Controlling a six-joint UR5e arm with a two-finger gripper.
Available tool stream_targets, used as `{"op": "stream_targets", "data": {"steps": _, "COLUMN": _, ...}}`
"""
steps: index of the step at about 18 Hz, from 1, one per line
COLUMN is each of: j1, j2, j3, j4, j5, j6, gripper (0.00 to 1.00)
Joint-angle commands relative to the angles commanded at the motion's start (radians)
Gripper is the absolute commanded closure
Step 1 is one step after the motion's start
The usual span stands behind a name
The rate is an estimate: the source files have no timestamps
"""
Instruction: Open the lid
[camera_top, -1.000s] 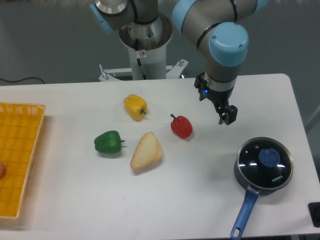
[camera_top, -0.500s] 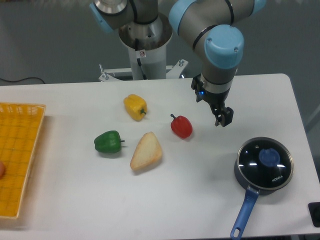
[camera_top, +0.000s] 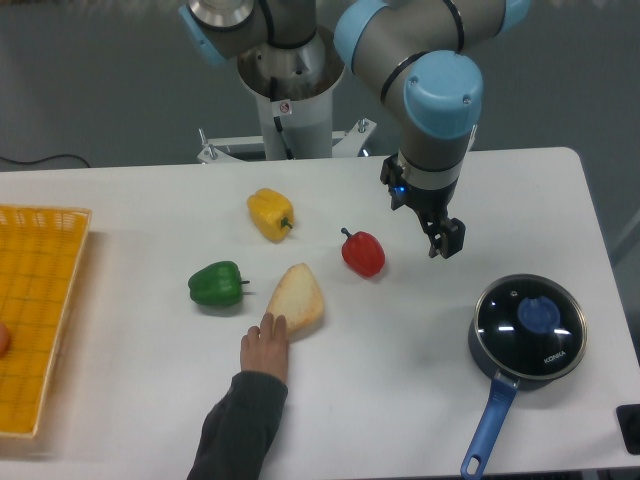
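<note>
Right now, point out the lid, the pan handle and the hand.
lid (camera_top: 530, 320), fixed camera, dark glass beside the blue knob
pan handle (camera_top: 490, 423), fixed camera, middle of the blue shaft
hand (camera_top: 265, 346), fixed camera, back of the hand touching the bread

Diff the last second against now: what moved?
A person's hand has come in from the bottom edge and touches the bread. The gripper drifted slightly left, away from the lid, holding nothing. Lid still on the pan; bread, three peppers and the yellow basket unmoved.
</note>
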Motion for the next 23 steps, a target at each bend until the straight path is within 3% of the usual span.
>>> {"op": "stream_targets", "data": {"steps": 14, "j1": 0.043, "j2": -0.04, "j3": 0.029, "j4": -0.002, "j5": -0.012, "j6": 0.0, "gripper": 0.0}}
{"op": "stream_targets", "data": {"steps": 23, "j1": 0.061, "j2": -0.104, "j3": 0.109, "j4": -0.006, "j5": -0.011, "j6": 0.002, "gripper": 0.0}}
